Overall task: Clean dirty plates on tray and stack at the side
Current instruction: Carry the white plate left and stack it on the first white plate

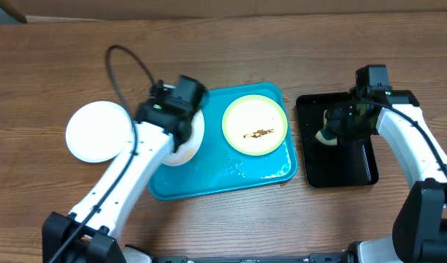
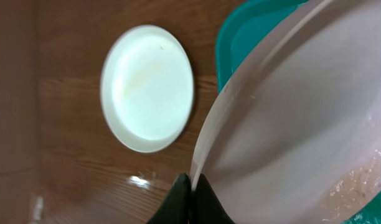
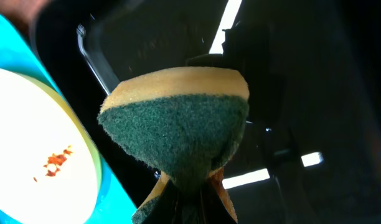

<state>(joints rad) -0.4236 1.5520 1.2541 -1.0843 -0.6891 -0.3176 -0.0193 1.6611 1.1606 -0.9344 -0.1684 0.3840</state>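
Now I'm pinching the rim of a white plate [image 2: 290, 118] in my left gripper [image 2: 192, 186] at the left edge of the tray [image 1: 231, 181]. Next it needs lowering into the tray. My right gripper [image 3: 189, 202] is squeezing a sponge [image 3: 178, 124], its green face showing in the wrist view.

Plate [image 1: 255, 125] in tray [image 1: 209, 183], 2nd plate [image 1: 98, 131] left on table [image 1: 282, 219], small tray [image 1: 337, 172] right
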